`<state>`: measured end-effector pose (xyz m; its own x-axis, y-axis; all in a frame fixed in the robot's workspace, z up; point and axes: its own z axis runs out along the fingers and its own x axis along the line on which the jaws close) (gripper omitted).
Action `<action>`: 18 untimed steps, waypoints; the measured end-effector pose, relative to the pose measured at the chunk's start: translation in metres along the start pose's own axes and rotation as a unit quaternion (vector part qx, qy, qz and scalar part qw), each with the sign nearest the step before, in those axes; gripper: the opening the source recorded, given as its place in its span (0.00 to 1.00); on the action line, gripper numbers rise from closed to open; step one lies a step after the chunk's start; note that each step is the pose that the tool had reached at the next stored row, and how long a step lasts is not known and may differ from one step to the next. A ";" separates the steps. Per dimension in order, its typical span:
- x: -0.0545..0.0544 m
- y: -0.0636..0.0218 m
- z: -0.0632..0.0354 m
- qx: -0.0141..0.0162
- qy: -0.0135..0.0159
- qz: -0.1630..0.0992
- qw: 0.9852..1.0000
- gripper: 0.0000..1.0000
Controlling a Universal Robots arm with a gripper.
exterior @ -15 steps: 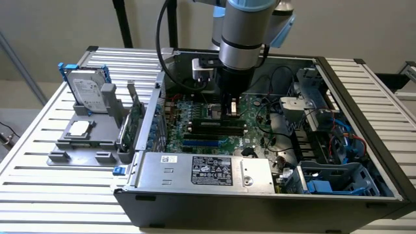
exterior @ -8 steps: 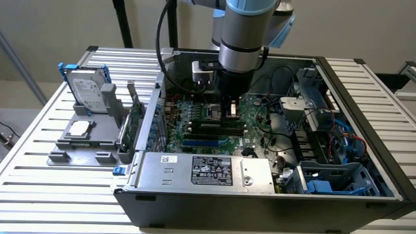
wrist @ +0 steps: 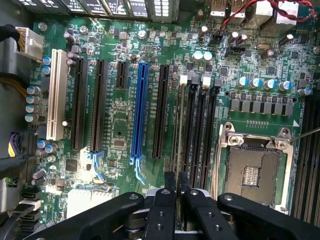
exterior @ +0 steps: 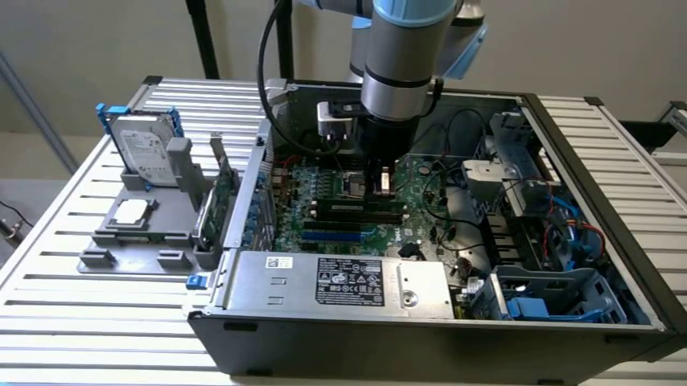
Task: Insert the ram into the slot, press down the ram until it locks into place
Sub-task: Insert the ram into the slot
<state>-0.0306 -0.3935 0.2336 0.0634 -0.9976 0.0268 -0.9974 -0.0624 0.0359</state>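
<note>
— Black fingers (wrist: 169,200) of the gripper (wrist: 177,186) are being seen closest, drawn narrow; what is being held between them?
— The ram (wrist: 177,132), it is being judged: its thin edge is being led straight into the gap, so it is being clamped across both flat faces.
— Where is it being placed?
— It is being stood on edge over the slot (wrist: 182,95), the black memory socket lying nearest the blue slot (wrist: 140,110), with the sister sockets (wrist: 202,125) between it and the processor socket (wrist: 252,170). Whether it is being seated fully is not being shown.
— How is it being expected to handle?
— As light, stiff and fragile: it is best being gripped at the middle of its long upper edge, with chips and contacts being spared.
— And its look?
— Seen edge-on, a long, narrow, olive-green strip is being presented, matching the socket's length
</note>
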 end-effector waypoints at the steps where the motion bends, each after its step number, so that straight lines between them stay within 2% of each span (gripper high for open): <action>1: 0.000 0.0000 0.0002 0.000 0.000 0.000 1.000 0.13; 18: 0.000 0.0006 0.0027 0.000 0.000 0.011 1.000 0.13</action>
<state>-0.0313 -0.3935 0.2310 0.0413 -0.9988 0.0267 -0.9985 -0.0403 0.0358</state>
